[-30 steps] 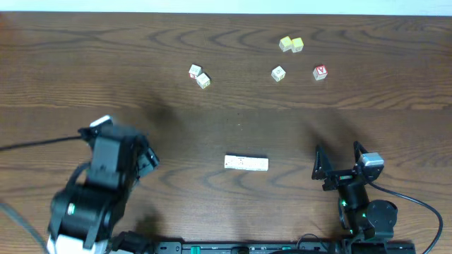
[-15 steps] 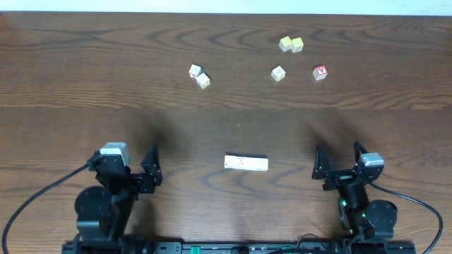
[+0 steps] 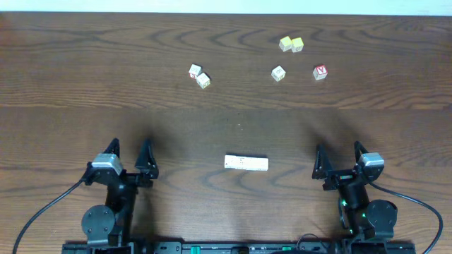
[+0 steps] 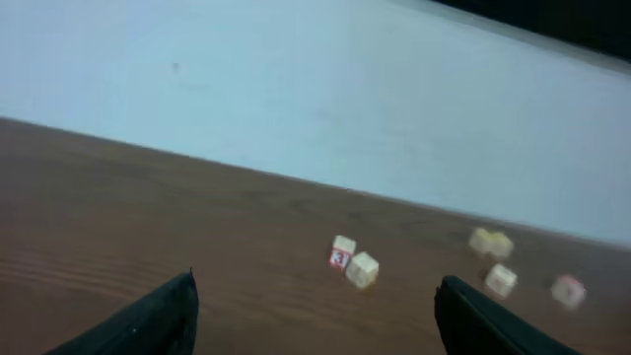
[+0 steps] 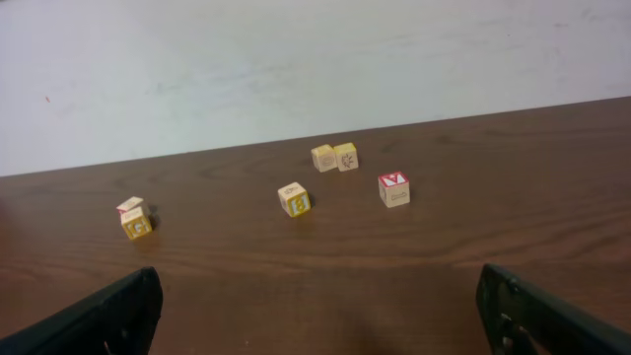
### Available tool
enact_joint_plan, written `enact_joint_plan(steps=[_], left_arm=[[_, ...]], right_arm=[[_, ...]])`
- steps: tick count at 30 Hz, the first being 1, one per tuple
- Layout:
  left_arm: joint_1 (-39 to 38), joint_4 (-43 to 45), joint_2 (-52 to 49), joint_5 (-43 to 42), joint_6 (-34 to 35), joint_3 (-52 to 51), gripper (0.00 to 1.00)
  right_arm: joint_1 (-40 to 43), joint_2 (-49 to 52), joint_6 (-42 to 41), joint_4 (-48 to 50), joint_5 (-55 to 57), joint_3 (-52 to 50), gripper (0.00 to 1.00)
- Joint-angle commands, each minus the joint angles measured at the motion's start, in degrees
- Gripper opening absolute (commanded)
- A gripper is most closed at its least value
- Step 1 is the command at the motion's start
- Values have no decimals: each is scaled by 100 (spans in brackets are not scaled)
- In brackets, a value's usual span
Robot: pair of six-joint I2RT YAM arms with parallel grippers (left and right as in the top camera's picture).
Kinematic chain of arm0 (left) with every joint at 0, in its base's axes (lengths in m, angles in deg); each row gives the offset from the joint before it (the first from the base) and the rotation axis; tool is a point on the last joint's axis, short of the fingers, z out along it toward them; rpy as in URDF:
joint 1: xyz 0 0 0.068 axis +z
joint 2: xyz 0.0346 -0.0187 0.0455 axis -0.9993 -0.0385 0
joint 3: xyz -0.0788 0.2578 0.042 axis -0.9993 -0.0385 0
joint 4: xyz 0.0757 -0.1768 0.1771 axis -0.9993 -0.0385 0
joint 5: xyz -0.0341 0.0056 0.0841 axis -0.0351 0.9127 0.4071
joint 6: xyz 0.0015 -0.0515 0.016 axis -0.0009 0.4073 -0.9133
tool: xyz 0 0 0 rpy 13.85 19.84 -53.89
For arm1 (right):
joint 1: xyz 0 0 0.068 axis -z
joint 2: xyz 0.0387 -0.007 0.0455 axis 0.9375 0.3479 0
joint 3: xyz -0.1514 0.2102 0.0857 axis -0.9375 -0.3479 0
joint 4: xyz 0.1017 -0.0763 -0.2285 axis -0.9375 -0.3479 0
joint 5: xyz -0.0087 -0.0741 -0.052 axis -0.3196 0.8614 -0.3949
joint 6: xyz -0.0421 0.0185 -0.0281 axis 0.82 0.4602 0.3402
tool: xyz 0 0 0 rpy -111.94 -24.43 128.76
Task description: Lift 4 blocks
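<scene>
Flanking the row of blocks (image 3: 246,163) on a dark wooden table (image 3: 395,120), the left gripper (image 3: 129,149) and the right gripper (image 3: 337,152) are held well above the near edge. Each has its jaws spread wide, with nothing between them. The row lies flat on the wood between the two arms, well apart from both and touched by neither.

From above the row is too small to show its seams, so reading it as four cubes set end to end is a judgement. Lined up that way, the blocks could probably be pinched at the ends and raised as one piece. An arm on either side with wide jaws would suit that approach.

Neither wrist camera shows the row. Both look over it to the far side of the table, where loose pieces are scattered:
- a pair of cubes (image 3: 199,76) touching at the left
- a single cube (image 3: 278,73) nearer the middle
- two yellow cubes (image 3: 291,44) side by side
- a red-lettered cube (image 3: 320,72) at the right

All of these sit well apart from the row and seem to play no part in the lift.

The tabletop is brown with a strong grain and looks smooth, so the blocks may slide if nudged. A plain pale wall (image 5: 296,69) rises behind the far edge, and the left wrist view of it is blurred.
</scene>
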Motion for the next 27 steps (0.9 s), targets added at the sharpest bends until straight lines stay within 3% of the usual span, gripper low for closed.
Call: enact_joint_plan(steps=[1,5,9,16,27], left_arm=[[103,428,61,186,546,-378,77],[103,743,61,186,544,-713,77],[92,492,61,177,442,-715,77],[72,-251,61,-122,-925,-715,77],[-157,-264,61,-120,-1679,-715,77]], right_arm=[[55,-35,81,-28,28,-9,99],[55,-35,81,-28,28,-9,99],[57,-35,81,-28,28,-9,99],[57,-35,81,-28,28,-9,99],[55,-35,81,-28,31,-9,99]])
